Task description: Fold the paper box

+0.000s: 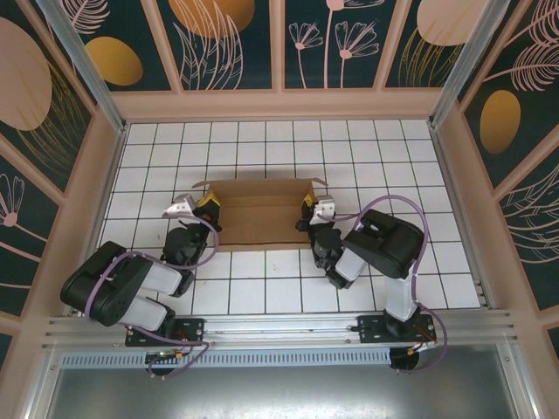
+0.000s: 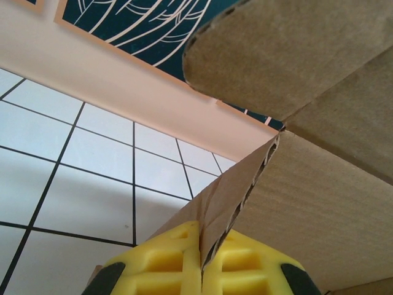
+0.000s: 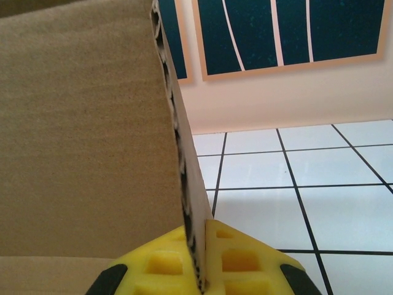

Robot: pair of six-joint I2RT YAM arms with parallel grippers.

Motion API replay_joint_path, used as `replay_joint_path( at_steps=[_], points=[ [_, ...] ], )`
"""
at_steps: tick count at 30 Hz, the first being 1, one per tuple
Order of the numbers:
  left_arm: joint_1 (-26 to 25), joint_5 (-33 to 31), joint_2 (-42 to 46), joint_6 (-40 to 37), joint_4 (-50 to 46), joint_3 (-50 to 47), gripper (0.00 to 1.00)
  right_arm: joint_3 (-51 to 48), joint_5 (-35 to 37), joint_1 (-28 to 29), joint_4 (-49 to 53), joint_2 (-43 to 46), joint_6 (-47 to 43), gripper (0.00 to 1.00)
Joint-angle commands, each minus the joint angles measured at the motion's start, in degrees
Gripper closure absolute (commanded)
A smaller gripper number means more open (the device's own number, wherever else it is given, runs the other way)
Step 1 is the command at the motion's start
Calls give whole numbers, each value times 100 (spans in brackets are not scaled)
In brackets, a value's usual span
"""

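Box (image 1: 258,214) sits mid-table (image 1: 262,148), partly formed. The base lies flat, the short end walls are raised at left and right, and there are rounded tabs at the far corners.

Left gripper (image 1: 208,208) is clamped on the left wall. In the left wrist view the corrugated edge runs straight between the yellow pads (image 2: 166,261). Right gripper (image 1: 307,214) is pinched on the right wall the same way. Both jaws are narrow, with only board between them.

Step in hand, as I read it: standing both end walls upright together. To do it well:
- Swing each wall about its crease rather than dragging it.
- Move the two sides evenly so the base neither skids nor twists on the tiles.
- Grip firmly without crushing the flutes.
- Watch the rounded flap above the left gripper; it should likely end up inside, not snagged.

Pose: both arms are low, with the left elbow folded back to the near-left and the right elbow out to the right. The wrists reach in to opposite ends of the box, roughly level with one another.
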State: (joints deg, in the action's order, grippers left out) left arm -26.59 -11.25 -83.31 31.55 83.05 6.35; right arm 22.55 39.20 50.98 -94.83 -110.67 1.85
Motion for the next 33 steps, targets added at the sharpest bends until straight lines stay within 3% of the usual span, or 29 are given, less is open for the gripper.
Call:
replay_joint_path(
  at_steps=[1, 7, 18, 23, 28, 33],
  points=[
    [-66, -53, 59, 155, -1049, -274, 100, -409, -347, 210, -387, -373, 70, 100],
    [-85, -231, 99, 114, -1395, -369, 100, -598, -554, 219, -392, -329, 43, 100],
    [-162, -335, -513, 194, -898, -486, 100, -571, -713, 219, -396, -372, -145, 100],
    [-179, -177, -531, 194, -1376, -297, 100, -635, -712, 219, -388, -258, -55, 100],
    [-188, -537, -326, 319, -1653, -423, 100, -782, -703, 228, -387, -153, -18, 98],
    [-189, -639, -651, 343, -1487, -426, 100, -881, -732, 224, -388, -67, 0, 96]
  ],
)
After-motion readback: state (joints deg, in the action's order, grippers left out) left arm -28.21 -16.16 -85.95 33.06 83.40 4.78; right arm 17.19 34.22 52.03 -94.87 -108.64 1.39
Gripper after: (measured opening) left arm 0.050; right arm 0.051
